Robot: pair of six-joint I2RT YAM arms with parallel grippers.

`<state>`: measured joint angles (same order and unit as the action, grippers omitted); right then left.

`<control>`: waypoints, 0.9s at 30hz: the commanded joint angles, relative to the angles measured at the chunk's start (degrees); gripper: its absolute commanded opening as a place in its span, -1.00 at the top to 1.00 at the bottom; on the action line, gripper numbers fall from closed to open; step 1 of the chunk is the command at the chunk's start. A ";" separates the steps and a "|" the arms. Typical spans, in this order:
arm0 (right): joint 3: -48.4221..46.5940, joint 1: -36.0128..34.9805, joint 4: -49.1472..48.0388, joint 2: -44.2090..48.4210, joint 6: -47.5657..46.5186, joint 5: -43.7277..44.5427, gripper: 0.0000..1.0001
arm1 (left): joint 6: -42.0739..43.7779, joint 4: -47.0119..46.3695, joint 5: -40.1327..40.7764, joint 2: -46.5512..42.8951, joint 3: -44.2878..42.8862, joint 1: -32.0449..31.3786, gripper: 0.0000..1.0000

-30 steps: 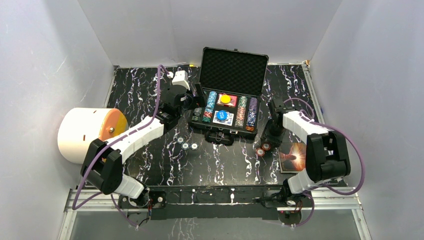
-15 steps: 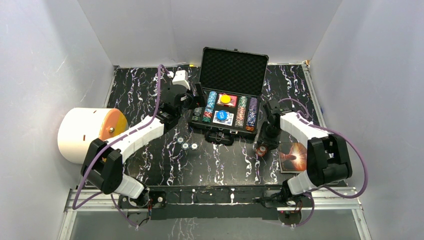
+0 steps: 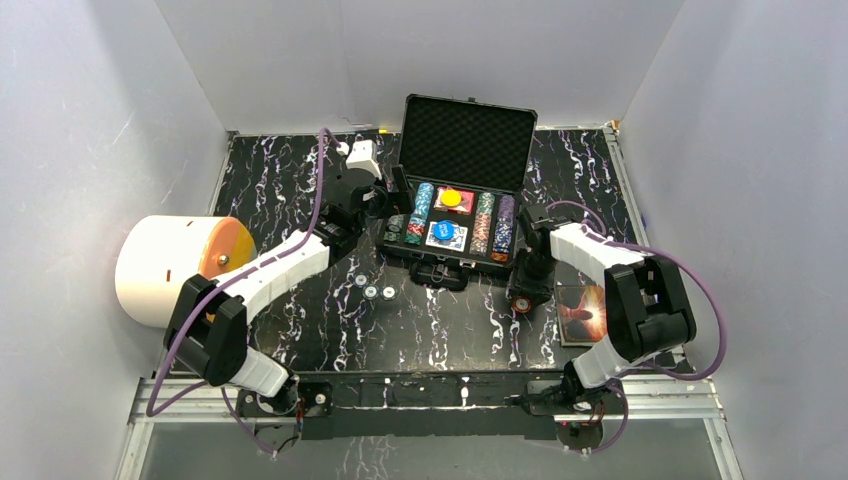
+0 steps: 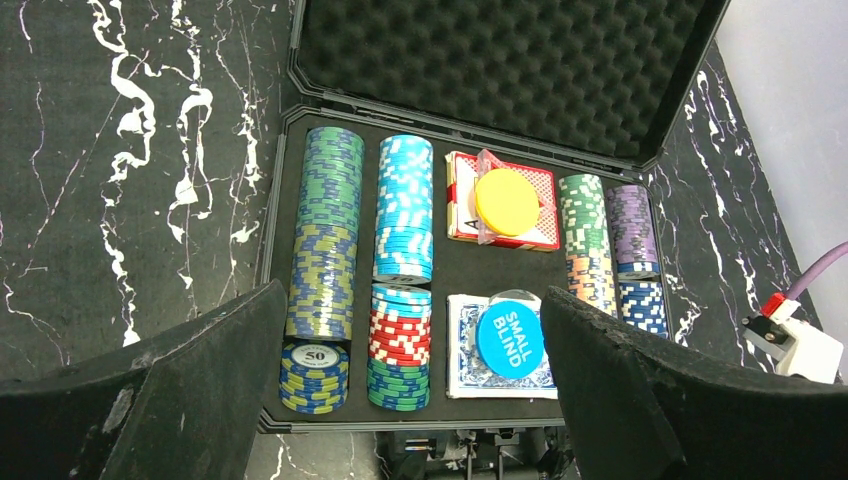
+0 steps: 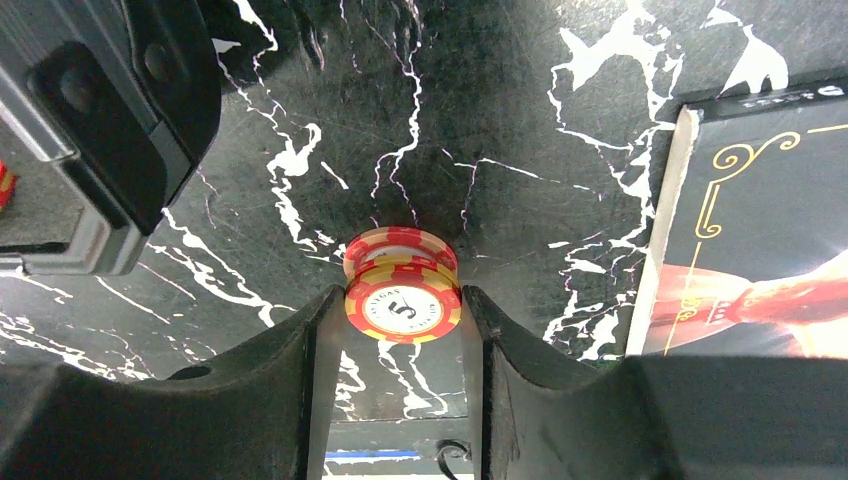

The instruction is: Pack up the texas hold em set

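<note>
- The big white cylinder [image 3: 165,268] lies on its side at the desk's [image 3: 440,335] left edge, well apart from the case.
- The left pincer [image 4: 415,295] hangs wide open and holds nothing. It is above the front left end of the black case [image 4: 272,250], whose foam lid [image 4: 500,60] stands open.
- 3 loose chips [image 3: 372,290] lie on bare desk near the case's front left corner.
- Inside the case, from left:
  - 2 rows of chips [image 4: 325,230];
  - a red deck [image 4: 545,215] with the yellow disc [image 4: 507,201] on it, and nearer the front a blue deck [image 4: 462,350] under a blue "SMALL BLIND" disc [image 4: 509,334];
  - 2 more chip rows [image 4: 585,235].
- The right pincer [image 5: 398,295] is closed on a small stack of red-and-yellow chips [image 5: 403,312], a finger on each side and the "5" face towards the wrist camera. Whether the stack is off the desk I cannot tell.
- That stack sits just off the case's front right corner [image 5: 110,130], with the book's edge [image 5: 665,230] near on the right and open desk between them.
</note>
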<state>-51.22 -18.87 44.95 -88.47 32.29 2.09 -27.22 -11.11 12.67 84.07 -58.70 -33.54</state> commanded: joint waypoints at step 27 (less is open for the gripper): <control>-1.73 -0.90 -3.38 -6.13 -2.88 3.41 -0.21 | 0.51 -0.28 2.12 -0.84 -4.17 -0.03 -0.97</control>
<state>-52.23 -19.57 44.49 -92.36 30.35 4.25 -26.61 -11.07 13.13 84.66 -60.31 -33.54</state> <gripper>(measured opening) 0.622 0.983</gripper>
